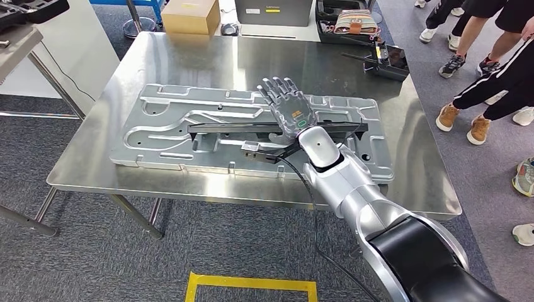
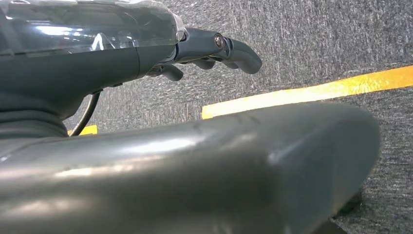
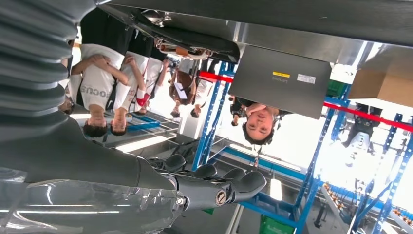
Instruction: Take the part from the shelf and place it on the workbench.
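Part (image 1: 189,129) lies flat on the worktop (image 1: 189,60). Your right hand (image 1: 288,107) hovers over it, fingers (image 1: 277,88) spread, holding nothing — likely released. Left hand (image 2: 214,48) hangs floorward, fingers open, nothing held.

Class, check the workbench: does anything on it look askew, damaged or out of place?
Nothing stands out. The large metal part lies flat on the workbench, fully supported, and the right hand is spread open above it.

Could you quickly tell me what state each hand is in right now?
Left hand: fingers open, nothing in them, hanging over the carpet.
Right hand: open, fingers spread flat above the metal part, holding nothing.
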`<action>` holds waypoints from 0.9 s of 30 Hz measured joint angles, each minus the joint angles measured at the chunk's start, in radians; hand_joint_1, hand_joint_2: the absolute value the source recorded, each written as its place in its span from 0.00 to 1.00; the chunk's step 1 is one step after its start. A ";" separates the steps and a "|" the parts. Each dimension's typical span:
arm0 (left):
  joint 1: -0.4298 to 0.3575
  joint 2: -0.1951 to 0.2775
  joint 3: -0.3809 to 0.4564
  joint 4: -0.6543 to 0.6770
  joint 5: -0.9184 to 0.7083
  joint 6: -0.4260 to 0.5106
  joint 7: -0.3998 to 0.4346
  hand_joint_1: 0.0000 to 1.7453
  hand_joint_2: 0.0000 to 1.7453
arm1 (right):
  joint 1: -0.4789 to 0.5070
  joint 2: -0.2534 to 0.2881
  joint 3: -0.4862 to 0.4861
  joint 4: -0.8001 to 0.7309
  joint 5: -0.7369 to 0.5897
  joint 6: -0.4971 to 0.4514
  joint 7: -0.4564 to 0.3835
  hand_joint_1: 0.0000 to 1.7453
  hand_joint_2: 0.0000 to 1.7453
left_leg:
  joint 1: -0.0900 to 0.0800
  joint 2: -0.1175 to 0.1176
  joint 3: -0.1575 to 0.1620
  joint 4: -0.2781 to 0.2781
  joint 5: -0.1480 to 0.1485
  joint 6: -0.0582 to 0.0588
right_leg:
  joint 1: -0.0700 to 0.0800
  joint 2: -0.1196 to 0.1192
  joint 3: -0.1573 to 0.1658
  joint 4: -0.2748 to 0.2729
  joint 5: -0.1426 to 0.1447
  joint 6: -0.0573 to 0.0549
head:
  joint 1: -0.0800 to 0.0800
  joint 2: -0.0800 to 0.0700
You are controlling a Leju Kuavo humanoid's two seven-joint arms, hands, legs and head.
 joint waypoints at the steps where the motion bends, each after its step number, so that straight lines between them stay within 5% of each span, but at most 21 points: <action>1: 0.000 0.000 0.000 0.000 0.000 0.000 0.000 0.00 0.00 | 0.000 0.000 0.000 0.000 0.000 0.000 0.001 0.00 0.00 | 0.000 0.000 0.000 0.000 0.000 0.000 | 0.000 0.000 0.000 0.000 0.000 0.000 | 0.000 0.000; 27: -0.003 0.000 0.015 0.000 0.003 -0.031 0.149 0.00 0.00 | -0.036 0.016 -0.106 -0.060 -0.088 -0.009 -0.105 0.00 0.00 | -0.002 0.000 0.000 0.001 0.000 0.000 | -0.002 0.000 0.001 -0.001 0.000 0.001 | 0.000 0.000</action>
